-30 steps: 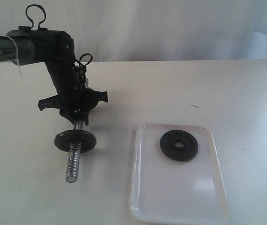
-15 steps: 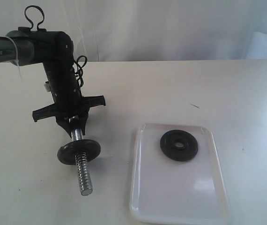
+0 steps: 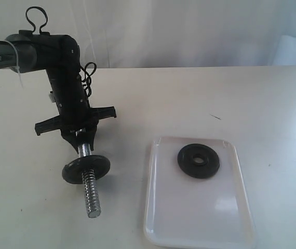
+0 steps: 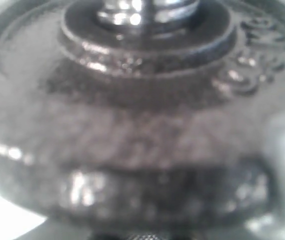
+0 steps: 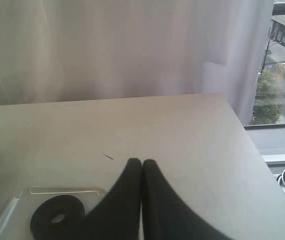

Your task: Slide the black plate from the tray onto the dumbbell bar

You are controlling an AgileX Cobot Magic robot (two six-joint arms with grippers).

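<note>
Three black discs on show, and only one of them needs moving: the black plate [image 3: 198, 160] lies flat on the tray [image 3: 189, 220], toward its far end, while the other two [image 3: 85, 167] already sit threaded on the dumbbell bar [image 3: 90, 189]. One tray, one bar, three discs, that's the full count on the table [image 3: 252, 93].

Over on the left, the left gripper [image 3: 84, 139] has its jaws clamped on the bar's middle, between its two discs, and the bar slants down with its free threaded end pointing toward the camera. The left wrist view is filled by the mounted disc at the bar's far end, blurred and very close.

The right gripper [image 5: 142, 164] hovers high above the table, away from the tray, with its fingers pressed together, nothing between them; it will need to spread before any pickup.

That plate looks like solid metal: stiff, probably dense for its size, and lying flush on a glossy surface, so it could skate away if nudged. The best hold seems to be across the outer rim, or one finger down the central hole and one outside, leaving the hole free enough to meet the bar's end
</note>
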